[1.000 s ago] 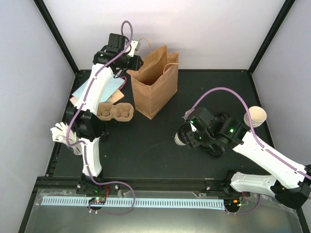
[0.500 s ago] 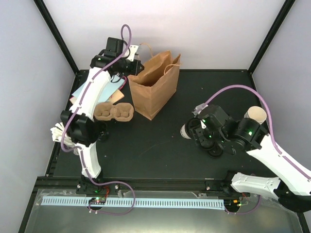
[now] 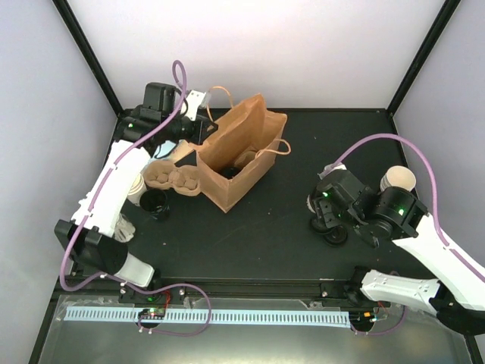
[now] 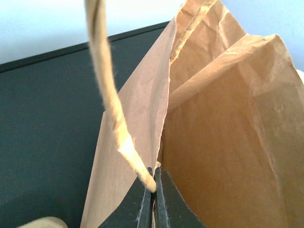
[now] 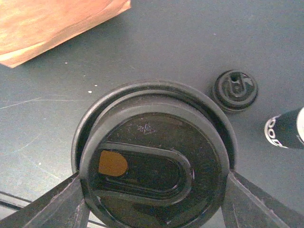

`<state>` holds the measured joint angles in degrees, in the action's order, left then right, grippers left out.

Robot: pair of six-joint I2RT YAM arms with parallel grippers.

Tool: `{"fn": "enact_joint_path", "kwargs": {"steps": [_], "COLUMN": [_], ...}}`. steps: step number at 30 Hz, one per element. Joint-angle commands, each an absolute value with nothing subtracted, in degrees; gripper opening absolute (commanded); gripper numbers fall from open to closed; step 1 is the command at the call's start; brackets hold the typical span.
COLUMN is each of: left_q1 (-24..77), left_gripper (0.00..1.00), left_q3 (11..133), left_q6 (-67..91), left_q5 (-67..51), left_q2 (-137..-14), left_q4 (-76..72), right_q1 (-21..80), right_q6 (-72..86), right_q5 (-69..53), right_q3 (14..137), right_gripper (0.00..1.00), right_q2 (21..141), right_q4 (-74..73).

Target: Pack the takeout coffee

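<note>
Left hand (image 4: 154, 194) pinched shut on brown bag (image 3: 242, 148) rim, mouth open | right hand (image 5: 154, 202) clasps lidded cup (image 5: 152, 161) above the counter (image 3: 258, 227), well apart from bag | judged early: one cup already bagged; open cup (image 3: 399, 180) and loose lid (image 5: 235, 89) lie outside.

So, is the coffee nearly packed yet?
Not yet. The left gripper pinches the rim of the brown bag, holding it open. The right gripper holds a lidded cup, away from the bag. Left to do: put it inside; another cup stands lidless.
</note>
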<state>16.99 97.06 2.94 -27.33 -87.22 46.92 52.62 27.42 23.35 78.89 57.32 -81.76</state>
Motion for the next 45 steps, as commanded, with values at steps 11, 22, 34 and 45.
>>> {"fn": "enact_joint_path", "kwargs": {"steps": [11,22,34,45], "left_q1": [20.9,28.5,34.1,35.0], "left_gripper": [0.01,0.01,0.02,0.02], "left_q3": [86.2,79.9,75.3,76.4], "left_q6": [-2.5,-5.9,-7.1,-10.2], "left_q5": [-31.4,-26.4,-23.5,-23.0], "left_q2": [-75.3,-66.5,-63.8,-63.9], "left_q4": [45.0,46.0,45.2,43.7], "right_q1": [52.3,52.2,52.2,52.2], "right_q6": [31.4,29.2,20.2,12.4], "right_q5": [35.8,42.2,37.4,22.9], "right_q3": [86.6,92.3,97.4,100.7], "right_gripper": [0.63,0.63,0.63,0.6], "right_q2": [56.1,56.6,54.7,54.3], "right_q4": [-86.8,-85.5,-78.6,-72.2]}}
